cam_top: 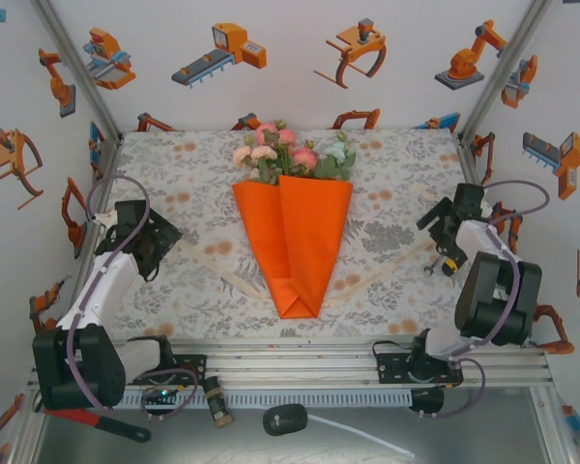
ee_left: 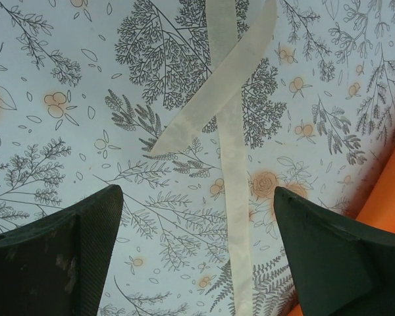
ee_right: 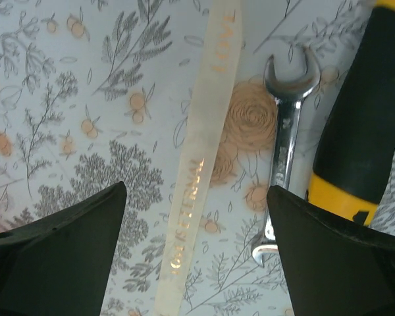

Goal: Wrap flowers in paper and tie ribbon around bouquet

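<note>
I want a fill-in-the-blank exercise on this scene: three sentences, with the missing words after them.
1. The paper wrapped around the flowers is ____ in colour.
2. Beside the ribbon in the right wrist view lies a metal tool, a ____.
3. The left gripper and the right gripper both stand with jaws ____.
Missing words: orange; wrench; open.

White walls (cam_top: pixel 174 106) printed with orange robot arms enclose the bench (cam_top: pixel 300 362), which a pale floral cloth (cam_top: pixel 396 193) covers.
</note>
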`<act>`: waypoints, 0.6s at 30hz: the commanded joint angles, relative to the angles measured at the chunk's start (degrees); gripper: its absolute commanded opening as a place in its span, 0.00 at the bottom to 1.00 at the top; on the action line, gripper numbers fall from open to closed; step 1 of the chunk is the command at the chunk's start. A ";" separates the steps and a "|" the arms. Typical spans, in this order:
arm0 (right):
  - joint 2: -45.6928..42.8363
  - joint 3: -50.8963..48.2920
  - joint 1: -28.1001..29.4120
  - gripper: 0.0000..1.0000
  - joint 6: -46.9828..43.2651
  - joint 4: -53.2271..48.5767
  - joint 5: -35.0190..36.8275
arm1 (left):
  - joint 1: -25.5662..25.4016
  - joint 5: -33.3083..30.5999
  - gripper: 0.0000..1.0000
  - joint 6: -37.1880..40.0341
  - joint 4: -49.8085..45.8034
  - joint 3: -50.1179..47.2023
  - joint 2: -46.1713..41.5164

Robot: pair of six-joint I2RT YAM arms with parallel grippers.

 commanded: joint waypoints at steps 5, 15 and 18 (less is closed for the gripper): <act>9.61 10.90 -3.38 0.77 -3.32 4.04 3.49 | 0.51 -0.72 0.88 -1.39 0.24 -1.08 -1.40; 22.91 24.20 -3.74 0.71 -8.75 -0.19 2.68 | 0.96 -1.83 0.88 -1.64 -0.03 -1.56 -2.05; 20.09 22.95 -1.90 0.72 -9.05 -1.28 1.06 | 0.96 1.20 0.88 -1.28 2.06 -2.21 -1.57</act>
